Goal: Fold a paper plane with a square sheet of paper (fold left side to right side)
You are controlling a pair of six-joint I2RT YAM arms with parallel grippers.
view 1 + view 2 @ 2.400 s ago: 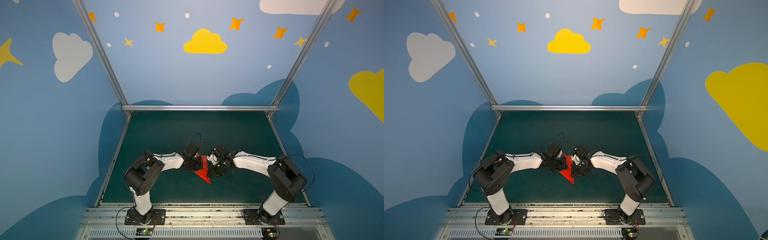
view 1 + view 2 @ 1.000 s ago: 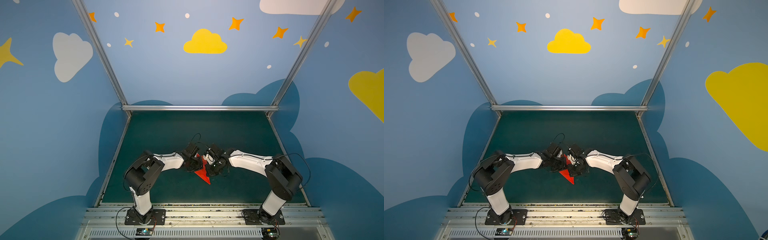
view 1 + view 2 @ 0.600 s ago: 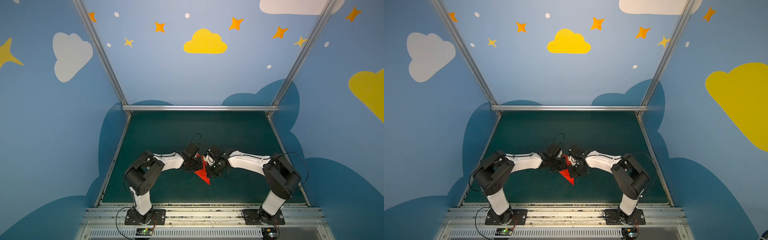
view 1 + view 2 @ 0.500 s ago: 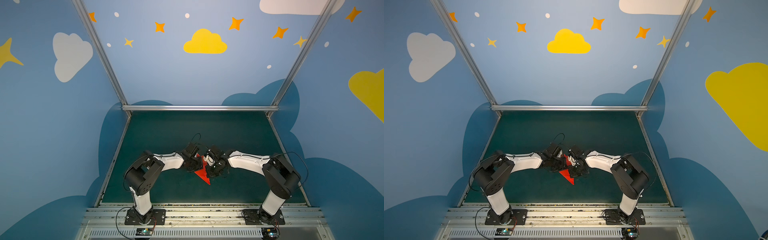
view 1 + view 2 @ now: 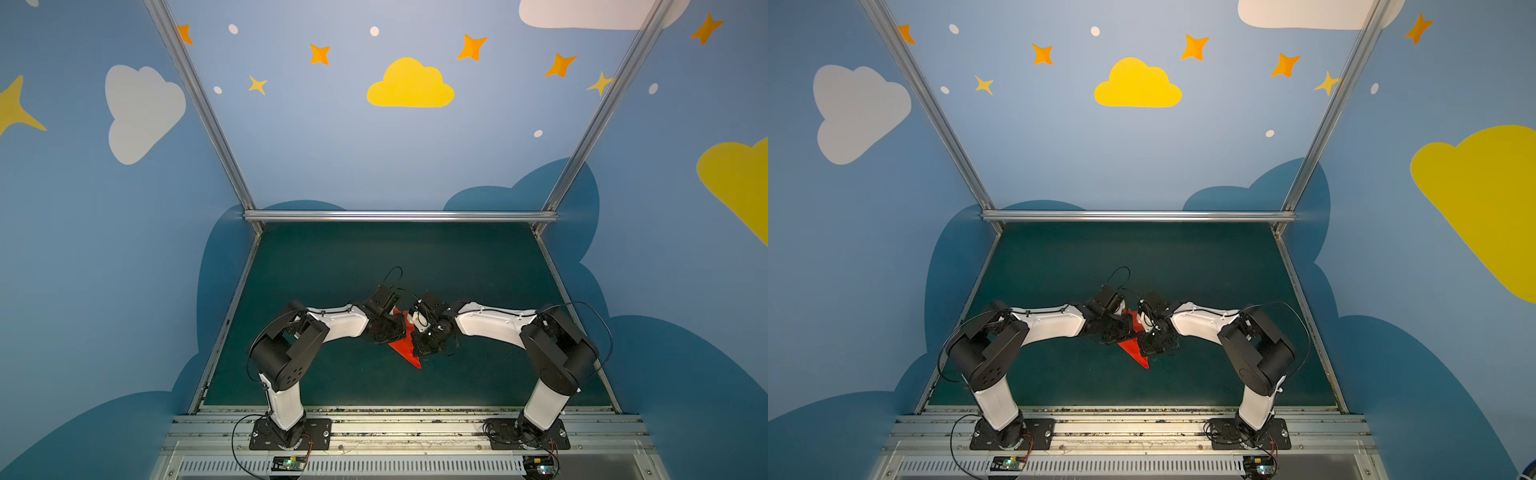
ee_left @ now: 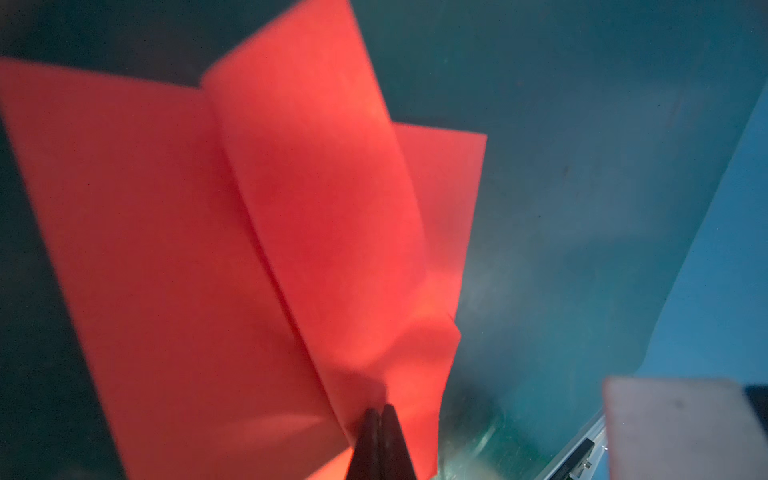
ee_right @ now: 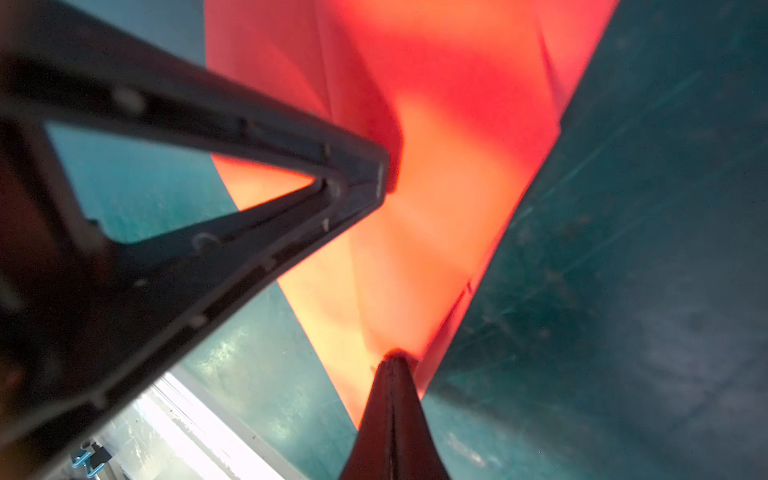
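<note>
The square sheet of paper (image 5: 405,351) is bright red and folded into a narrow pointed shape, its nose toward the front rail, in both top views (image 5: 1134,352). It lies mid-mat between my two grippers. My left gripper (image 6: 380,409) is shut, its tips set on the paper (image 6: 208,249) by a raised centre flap. In the right wrist view its black fingers (image 7: 365,178) press on the paper (image 7: 449,124). My right gripper (image 7: 395,359) is shut too, tips resting on the paper near its long edge. I cannot tell whether either pinches a layer.
A dark green mat (image 5: 374,257) covers the table, bounded by an aluminium rail at the back (image 5: 399,216), side rails and a slotted front rail (image 5: 395,419). Blue painted walls enclose it. The right arm's white link (image 6: 673,428) lies close beside the left gripper.
My right gripper has crept left, further onto the paper, and its elbow has swung inward. The left arm and the paper have stayed put.
</note>
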